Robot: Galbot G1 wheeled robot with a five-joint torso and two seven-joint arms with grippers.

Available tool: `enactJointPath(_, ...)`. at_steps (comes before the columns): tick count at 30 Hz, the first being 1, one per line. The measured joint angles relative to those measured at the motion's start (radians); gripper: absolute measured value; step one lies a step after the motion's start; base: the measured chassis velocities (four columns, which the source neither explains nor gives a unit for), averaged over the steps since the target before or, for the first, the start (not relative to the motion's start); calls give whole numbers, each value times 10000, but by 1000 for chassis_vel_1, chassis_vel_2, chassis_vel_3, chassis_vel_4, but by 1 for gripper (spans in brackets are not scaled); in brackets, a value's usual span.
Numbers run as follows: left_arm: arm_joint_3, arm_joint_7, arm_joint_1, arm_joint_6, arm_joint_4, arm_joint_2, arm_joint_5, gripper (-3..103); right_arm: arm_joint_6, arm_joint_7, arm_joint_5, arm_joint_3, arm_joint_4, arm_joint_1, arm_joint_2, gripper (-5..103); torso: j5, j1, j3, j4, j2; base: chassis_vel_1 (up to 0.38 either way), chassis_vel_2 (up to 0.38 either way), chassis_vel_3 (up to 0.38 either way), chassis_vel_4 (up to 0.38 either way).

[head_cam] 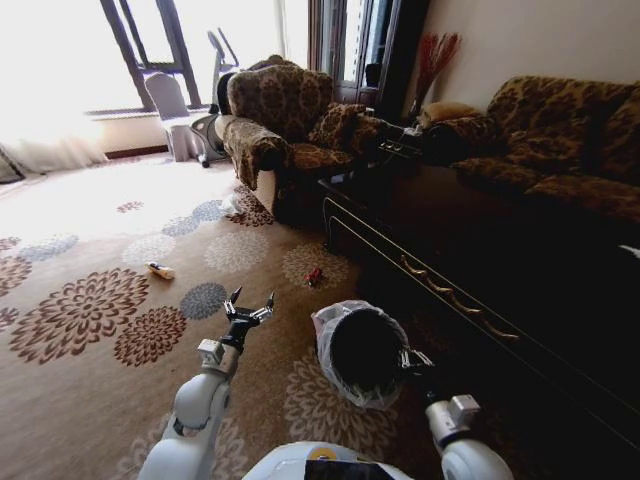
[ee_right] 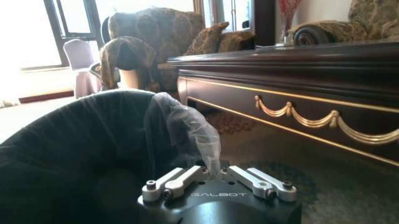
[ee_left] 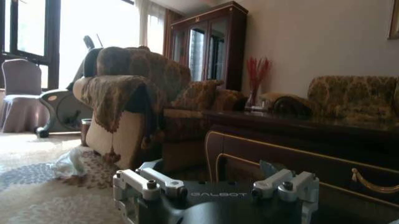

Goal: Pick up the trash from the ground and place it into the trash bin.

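One black trash bin with its whitish liner is held near, just above the carpet; three litter pieces lie farther off: a white plastic bag, a yellowish wrapper, a red can. The left gripper hovers left of the bin, fingers wide; the right gripper pinches the liner's right rim.

Left end effector fingertips fully in view.

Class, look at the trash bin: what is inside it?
The trash bin shows a whitish liner over its rim and a dark interior; no litter is visible, though its bottom is hidden in shadow.
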State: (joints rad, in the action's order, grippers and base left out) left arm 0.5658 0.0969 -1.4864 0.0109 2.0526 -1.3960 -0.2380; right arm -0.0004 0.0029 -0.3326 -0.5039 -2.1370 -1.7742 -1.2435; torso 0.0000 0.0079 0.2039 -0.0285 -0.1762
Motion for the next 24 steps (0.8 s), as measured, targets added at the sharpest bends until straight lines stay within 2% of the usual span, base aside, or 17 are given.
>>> enactJointPath(6,9,-308,-255,-50,-2,-265,101,101,-216,2,111,107,1,15,19,4,0,0,0,-2,0,-58,-38,-55,-51)
enactJointPath(8,23,-519,-447,-19,-74,-559,452,100,-251,5,119,116,1,40,36,4,-1,0,0,-8,0,0,0,0,0)
enactJointPath(13,37,-767,-682,141,-151,-805,676,99,-251,-35,110,96,2,42,36,4,-1,-1,0,-4,0,0,0,0,0)
enactJointPath(17,160,-1091,-769,1018,-246,-684,651,99,-224,-133,107,111,54,81,13,4,1,-1,-1,-4,0,-33,25,26,-28)
enactJointPath(18,160,-1091,-769,1018,-246,-684,651,99,-224,-133,107,111,54,81,13,4,1,-1,-1,-4,0,-66,50,62,-68)
enactJointPath(20,277,-1179,-540,1577,-511,-393,405,99,-211,-185,107,161,85,110,7,4,0,-1,-1,-3,0,-93,64,69,-75)
enactJointPath(24,316,-1192,-157,1929,-1024,-61,317,97,-67,-233,143,268,87,116,0,4,-1,0,0,-1,0,-104,89,90,-92)
